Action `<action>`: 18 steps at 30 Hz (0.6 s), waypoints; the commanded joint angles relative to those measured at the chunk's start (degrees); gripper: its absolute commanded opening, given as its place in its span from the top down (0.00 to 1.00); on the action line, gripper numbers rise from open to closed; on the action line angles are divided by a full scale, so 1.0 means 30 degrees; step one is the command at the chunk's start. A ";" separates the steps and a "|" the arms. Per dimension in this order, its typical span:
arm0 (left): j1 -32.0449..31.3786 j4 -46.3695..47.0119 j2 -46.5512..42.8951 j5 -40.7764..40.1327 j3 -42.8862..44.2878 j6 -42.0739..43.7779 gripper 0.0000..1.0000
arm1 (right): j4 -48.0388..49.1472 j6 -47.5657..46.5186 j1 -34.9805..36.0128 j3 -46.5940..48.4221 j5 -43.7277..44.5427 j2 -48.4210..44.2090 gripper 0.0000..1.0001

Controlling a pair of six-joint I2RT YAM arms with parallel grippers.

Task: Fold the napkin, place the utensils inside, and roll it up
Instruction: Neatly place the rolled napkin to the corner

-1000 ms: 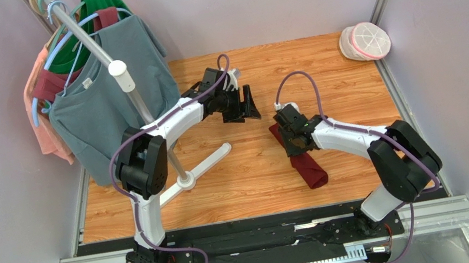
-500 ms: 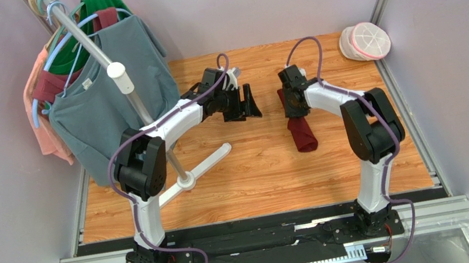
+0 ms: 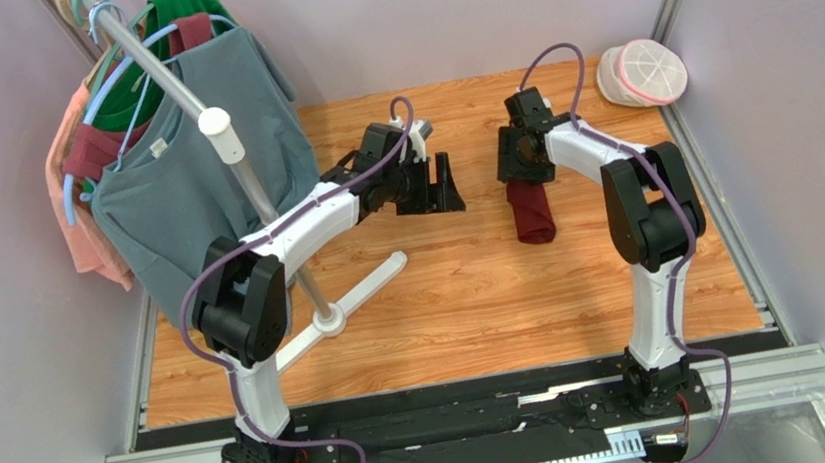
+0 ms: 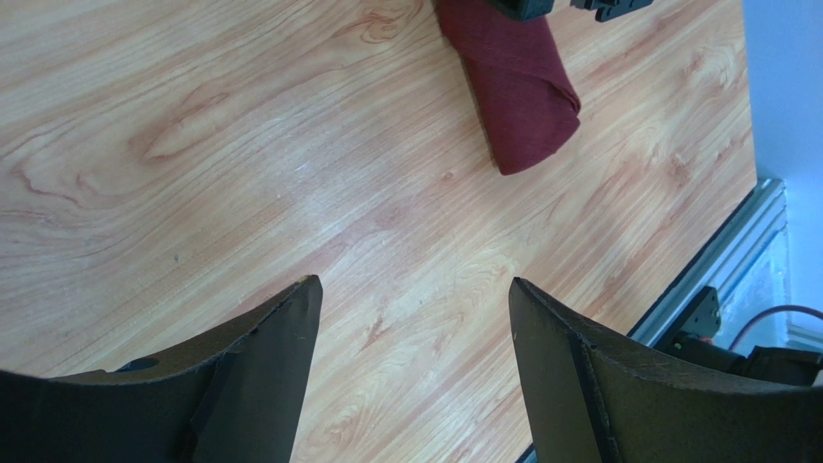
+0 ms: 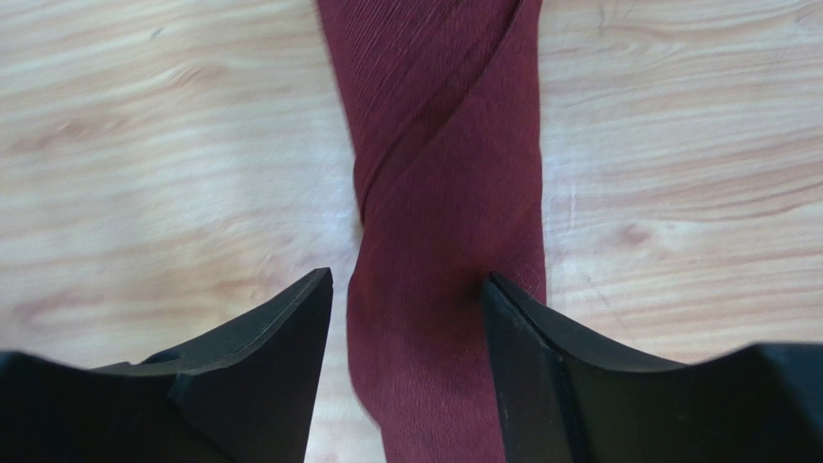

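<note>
The napkin [image 3: 531, 213] is a tight dark red roll lying on the wooden table, right of centre; it also shows in the left wrist view [image 4: 517, 82] and the right wrist view [image 5: 444, 125]. My right gripper [image 3: 519, 157] hovers over the roll's far end, open. Its left finger is just off the cloth's left edge, and the right finger is over the cloth itself. My left gripper [image 3: 445, 183] is open above bare wood to the left of the roll, with nothing between its fingers [image 4: 415, 285]. The utensils are hidden.
A clothes rack with several shirts on hangers [image 3: 179, 145] stands at the far left, its white base [image 3: 362, 289] reaching onto the table. A white and pink container [image 3: 642, 73] sits at the far right corner. Walls close in on both sides.
My right arm moved the rolled napkin toward the far side and slightly right and laid it straighter, then opened its jaws off it. The left arm barely shifted.
</note>
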 commanded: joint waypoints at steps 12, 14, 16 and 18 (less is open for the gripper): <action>-0.4446 0.2379 -1.0772 -0.7292 -0.4784 0.5866 0.20 | 0.0823 -0.1994 0.0985 -0.4824 -0.3316 -1.3397 0.35; -0.4978 0.2439 -1.3057 -0.8201 -0.5987 0.6719 0.20 | 0.1057 -0.2140 0.1074 -0.5855 -0.3521 -1.6230 0.35; -0.5185 0.2061 -1.5218 -0.8117 -0.6980 0.6429 0.20 | 0.1087 -0.2286 0.1161 -0.7316 -0.3580 -1.7940 0.35; -0.5272 0.1825 -1.6748 -0.8057 -0.7744 0.5963 0.20 | 0.0942 -0.2374 0.1220 -0.8258 -0.3580 -2.0402 0.35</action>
